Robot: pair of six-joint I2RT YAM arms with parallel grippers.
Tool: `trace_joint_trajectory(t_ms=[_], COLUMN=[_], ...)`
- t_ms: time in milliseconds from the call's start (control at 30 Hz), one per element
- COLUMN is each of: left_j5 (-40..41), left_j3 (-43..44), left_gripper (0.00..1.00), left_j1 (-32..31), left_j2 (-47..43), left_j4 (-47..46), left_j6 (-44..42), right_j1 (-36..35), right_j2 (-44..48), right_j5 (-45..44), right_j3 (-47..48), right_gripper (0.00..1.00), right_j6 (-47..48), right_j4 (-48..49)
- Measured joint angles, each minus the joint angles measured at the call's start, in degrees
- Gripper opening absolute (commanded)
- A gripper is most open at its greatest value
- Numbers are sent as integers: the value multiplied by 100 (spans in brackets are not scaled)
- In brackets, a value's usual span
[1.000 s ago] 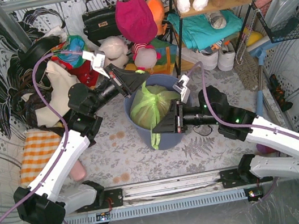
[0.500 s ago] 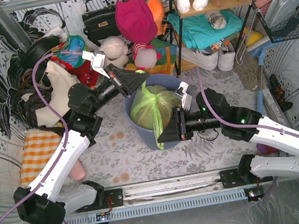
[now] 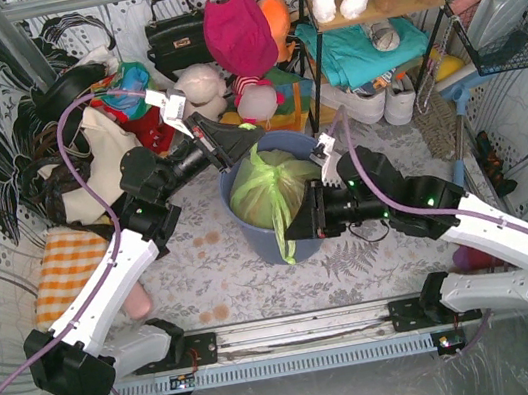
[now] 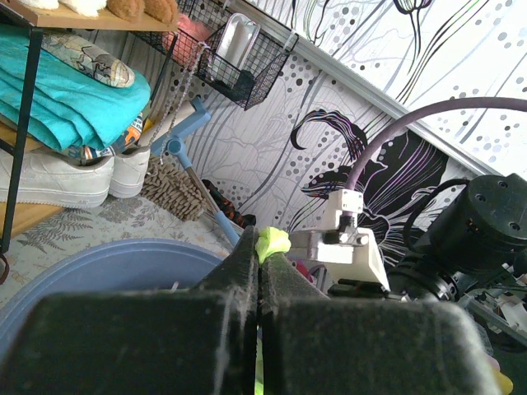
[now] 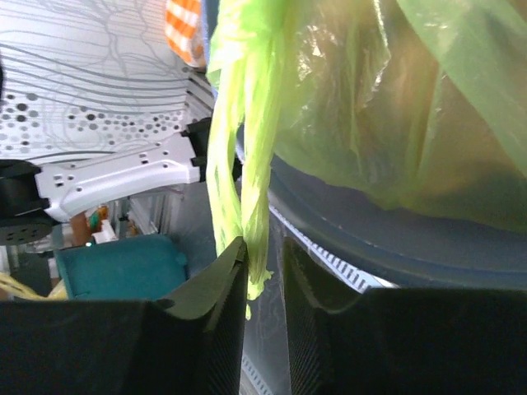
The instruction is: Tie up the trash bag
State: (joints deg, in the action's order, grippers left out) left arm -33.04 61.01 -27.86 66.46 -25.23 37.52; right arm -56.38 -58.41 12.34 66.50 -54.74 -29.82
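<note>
The lime-green trash bag (image 3: 268,192) sits in the blue-grey bin (image 3: 249,228), tan scraps showing through. My left gripper (image 3: 251,131) is at the bin's far rim, shut on one handle strip; a green tip (image 4: 272,243) sticks out between its fingers. The other handle strip (image 3: 282,240) hangs over the bin's near side. In the right wrist view this strip (image 5: 247,164) hangs down between the fingers of my right gripper (image 5: 263,255), against the left finger, with a gap to the right one. The right gripper (image 3: 298,229) is open. The bag's body (image 5: 395,107) bulges above the bin rim (image 5: 395,239).
A shelf (image 3: 322,56) with stuffed toys, teal cloth and white shoes stands behind the bin. A black handbag (image 3: 174,35) and toys lie at the back. An orange checked cloth (image 3: 68,271) lies left. A wire basket (image 3: 501,6) and a blue-handled mop (image 3: 457,140) are at right.
My right gripper has shifted along the bin's near side to the hanging strip, which now lies between its fingers. The left arm has not moved.
</note>
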Motion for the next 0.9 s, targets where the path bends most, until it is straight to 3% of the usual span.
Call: trace_joint_trajectory(t_ms=[467, 900], left_j5=[-2, 127], left_j3=[0, 0], left_gripper=[0, 0], left_j1=[0, 0], left_j2=[0, -68], left_j4=[0, 7], left_j6=[-4, -98], right_j1=[-560, -949], right_j2=[-708, -800], right_j5=[-638, -1231], right_j3=[839, 520], right_gripper=[24, 24], right_j6=[466, 487], right_j4=[-1152, -1213])
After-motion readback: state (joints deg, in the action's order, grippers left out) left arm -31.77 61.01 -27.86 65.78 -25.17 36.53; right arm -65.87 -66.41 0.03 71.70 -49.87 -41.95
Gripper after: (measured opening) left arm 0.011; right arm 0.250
